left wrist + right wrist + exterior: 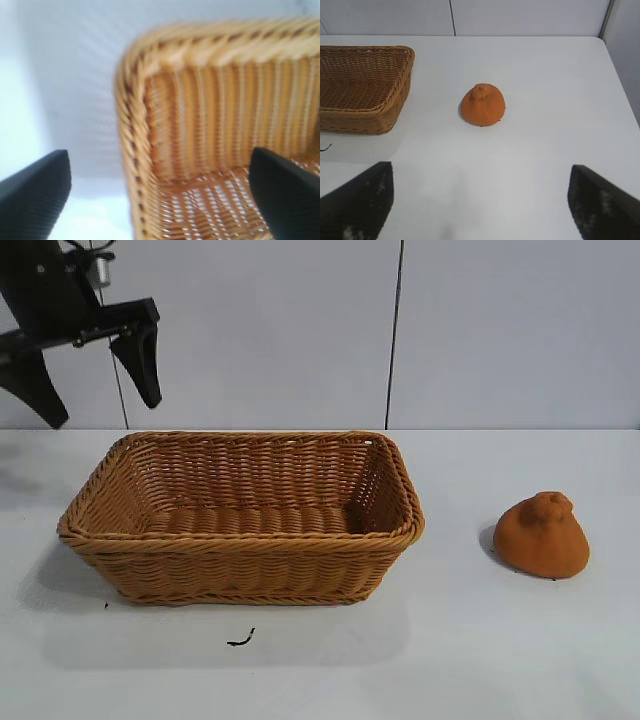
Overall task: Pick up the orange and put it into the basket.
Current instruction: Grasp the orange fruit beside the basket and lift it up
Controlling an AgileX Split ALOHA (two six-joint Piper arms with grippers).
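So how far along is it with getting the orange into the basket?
Nothing is done yet: the orange sits on the table to the right of the basket, which looks empty. The left claw hangs open above the basket's left end, holding nothing. The right claw is open, facing the orange. Pickup and drop remain.

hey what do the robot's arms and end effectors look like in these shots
The left end effector is matte black, with two flat, tapered fingers on a black bracket with a small silver fitting above. Up close the finger pads are black and finely ribbed. The right end effector has matching dark wedge-shaped fingers, slightly scuffed.
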